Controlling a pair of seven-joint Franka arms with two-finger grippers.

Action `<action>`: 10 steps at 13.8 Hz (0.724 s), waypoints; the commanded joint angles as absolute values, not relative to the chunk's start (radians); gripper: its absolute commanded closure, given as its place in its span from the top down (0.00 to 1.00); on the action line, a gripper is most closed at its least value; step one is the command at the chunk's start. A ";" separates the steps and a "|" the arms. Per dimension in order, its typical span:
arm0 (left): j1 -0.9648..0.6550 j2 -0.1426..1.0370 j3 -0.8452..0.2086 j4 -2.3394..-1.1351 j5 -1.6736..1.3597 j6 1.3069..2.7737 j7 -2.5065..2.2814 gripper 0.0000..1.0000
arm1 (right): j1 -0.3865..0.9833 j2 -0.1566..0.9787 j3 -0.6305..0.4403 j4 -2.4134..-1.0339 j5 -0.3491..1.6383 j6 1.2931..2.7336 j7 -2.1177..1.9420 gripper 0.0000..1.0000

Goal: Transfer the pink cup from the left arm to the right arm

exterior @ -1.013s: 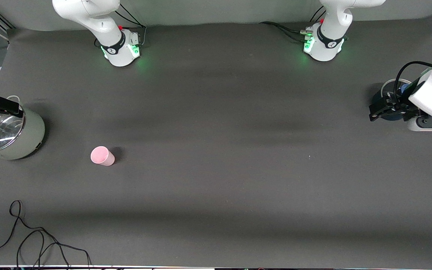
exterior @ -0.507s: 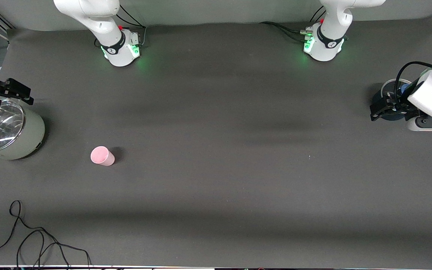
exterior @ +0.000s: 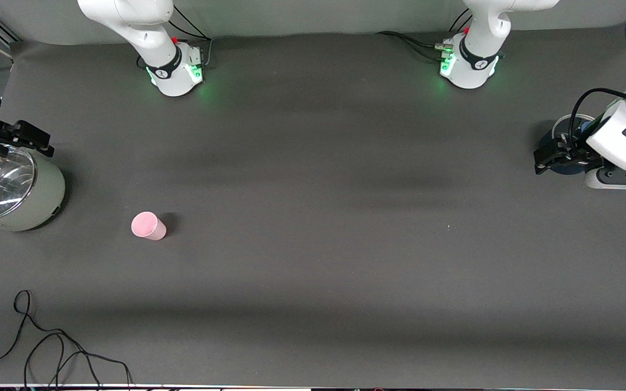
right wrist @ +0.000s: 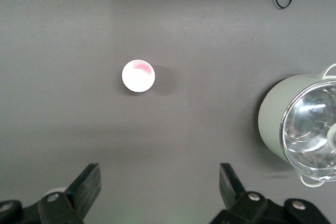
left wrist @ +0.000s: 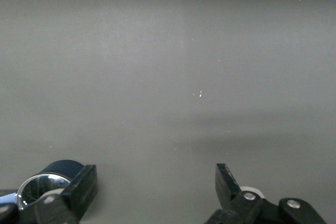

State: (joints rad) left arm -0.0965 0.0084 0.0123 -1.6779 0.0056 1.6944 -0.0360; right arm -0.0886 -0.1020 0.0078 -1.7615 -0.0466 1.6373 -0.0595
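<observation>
While both arms sit at the edges of the front view, the right claw (exterior: pixel 6 142) hangs over the rim of the lidded pot (exterior: pixel 41 201) and the left claw (exterior: pixel 549 160) over a dark blue round container (left wrist: pixel 63 169). Each wrist view shows its own jaws spread with nothing between them. The pink cup (exterior: pixel 148 226) stands free on the surface (exterior: pixel 324 260) in the lower part of the frame. It is toward the right arm's end, near the pot and well apart from the left claw. That fits either a cup waiting for the left arm to fetch it or one set down after the pass. Whichever claw closes on it, I judge it light and easy to tip, so the jaws should straddle it evenly. Nothing crowds it. A black cable (exterior: pixel 47 347) lies lower, at the frame's edge.
</observation>
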 commanded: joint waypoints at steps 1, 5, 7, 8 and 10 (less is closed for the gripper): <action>-0.109 -0.002 0.026 -1.678 0.006 1.695 -0.029 1.00 | -0.080 -0.081 0.006 -1.730 -0.058 1.632 -0.034 1.00; -0.107 0.000 0.025 -1.678 0.005 1.698 -0.020 1.00 | -0.084 -0.081 0.006 -1.730 -0.058 1.631 -0.038 1.00; -0.109 0.002 0.026 -1.678 0.003 1.704 -0.018 1.00 | -0.092 -0.080 0.005 -1.729 -0.058 1.631 -0.048 1.00; -0.109 0.002 0.025 -1.678 0.003 1.707 -0.017 1.00 | -0.091 -0.080 0.005 -1.732 -0.058 1.631 -0.048 1.00; -0.109 0.002 0.025 -1.677 0.003 1.707 -0.017 1.00 | -0.091 -0.078 0.005 -1.730 -0.058 1.631 -0.049 1.00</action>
